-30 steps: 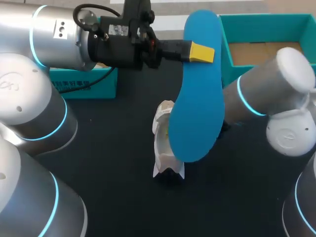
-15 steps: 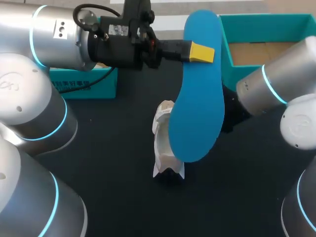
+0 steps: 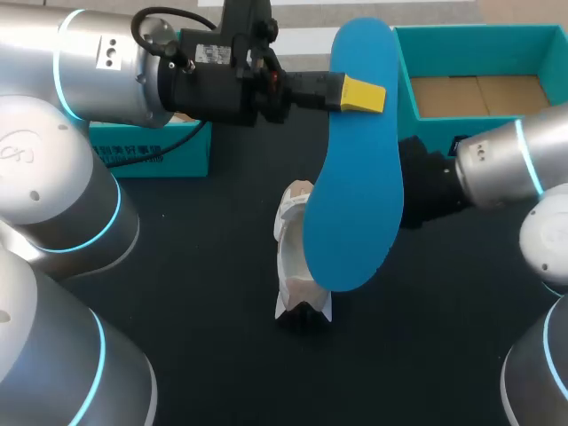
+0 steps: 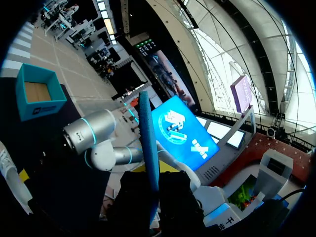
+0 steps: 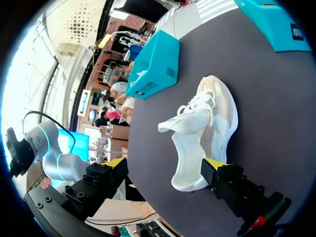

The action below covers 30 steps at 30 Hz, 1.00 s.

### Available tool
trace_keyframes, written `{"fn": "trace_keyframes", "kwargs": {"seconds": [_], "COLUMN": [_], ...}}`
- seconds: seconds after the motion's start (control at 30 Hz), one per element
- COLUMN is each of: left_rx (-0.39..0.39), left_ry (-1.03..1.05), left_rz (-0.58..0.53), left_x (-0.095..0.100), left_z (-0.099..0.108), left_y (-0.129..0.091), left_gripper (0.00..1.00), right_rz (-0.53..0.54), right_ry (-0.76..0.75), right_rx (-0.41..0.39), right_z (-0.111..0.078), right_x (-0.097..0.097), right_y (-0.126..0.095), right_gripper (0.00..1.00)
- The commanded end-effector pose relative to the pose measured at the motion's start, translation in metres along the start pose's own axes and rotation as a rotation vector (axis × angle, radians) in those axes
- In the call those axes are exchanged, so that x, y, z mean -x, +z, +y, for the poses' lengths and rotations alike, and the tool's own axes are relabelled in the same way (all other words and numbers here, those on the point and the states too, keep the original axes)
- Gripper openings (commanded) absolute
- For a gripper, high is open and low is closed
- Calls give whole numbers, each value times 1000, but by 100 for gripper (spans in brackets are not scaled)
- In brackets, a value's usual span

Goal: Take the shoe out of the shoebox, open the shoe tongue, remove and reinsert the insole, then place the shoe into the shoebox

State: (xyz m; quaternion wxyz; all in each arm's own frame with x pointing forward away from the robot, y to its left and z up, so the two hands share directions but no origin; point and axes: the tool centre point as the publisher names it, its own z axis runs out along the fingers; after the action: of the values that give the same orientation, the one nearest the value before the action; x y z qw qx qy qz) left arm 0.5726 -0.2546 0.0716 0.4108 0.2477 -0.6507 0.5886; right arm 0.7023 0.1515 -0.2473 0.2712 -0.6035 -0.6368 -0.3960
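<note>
Pinches blue insole (image 3: 355, 177) upright in left gripper (image 3: 353, 93), above white shoe (image 3: 291, 257); holds right gripper (image 5: 164, 165) spread wide by the heel, not touching it.

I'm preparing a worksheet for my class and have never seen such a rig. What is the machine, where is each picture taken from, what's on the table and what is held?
It is a robot with two arms at a black table. One picture looks down from above and behind; the other two come from a camera on each wrist. The left gripper holds a blue insole up in the air, gripped near one end. Under it a white shoe sits on the table. The right gripper is open, close to one end of the shoe. An open teal shoebox stands far right, another teal box far left.
</note>
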Motion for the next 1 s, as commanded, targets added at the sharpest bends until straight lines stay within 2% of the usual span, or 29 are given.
{"fn": "trace_keyframes", "kwargs": {"seconds": [0.03, 0.27, 0.33, 0.4, 0.47, 0.67, 0.73, 0.8, 1.0], "left_rx": [-2, -2, -2, -2, -2, -2, -2, -2, -2], "left_ry": [-1, -1, -1, -1, -1, -1, -1, -1, -1], "left_rz": [-1, -1, -1, -1, -1, -1, -1, -1, -1], "left_x": [1, 1, 1, 1, 1, 1, 1, 1, 1], "left_z": [2, 2, 2, 2, 2, 2, 2, 2, 2], "left_y": [1, 1, 1, 1, 1, 1, 1, 1, 1], "left_gripper": [0, 0, 0, 0, 0, 0, 0, 0, 0], "right_rz": [96, 128, 172, 157, 193, 244, 280, 284, 284], "right_ry": [-1, -13, -10, -9, -14, -19, -10, 9, 9], "right_rx": [1, 2, 34, 47, 54, 28, 30, 56, 56], "right_z": [-8, 2, 5, 7, 9, 13, 13, 13, 13], "right_x": [1, -16, -22, -27, -32, -48, -49, -51, -51], "right_y": [-37, -68, -76, -84, -91, -103, -106, -108, -108], "right_gripper": [100, 100, 100, 100, 100, 100, 100, 100, 100]}}
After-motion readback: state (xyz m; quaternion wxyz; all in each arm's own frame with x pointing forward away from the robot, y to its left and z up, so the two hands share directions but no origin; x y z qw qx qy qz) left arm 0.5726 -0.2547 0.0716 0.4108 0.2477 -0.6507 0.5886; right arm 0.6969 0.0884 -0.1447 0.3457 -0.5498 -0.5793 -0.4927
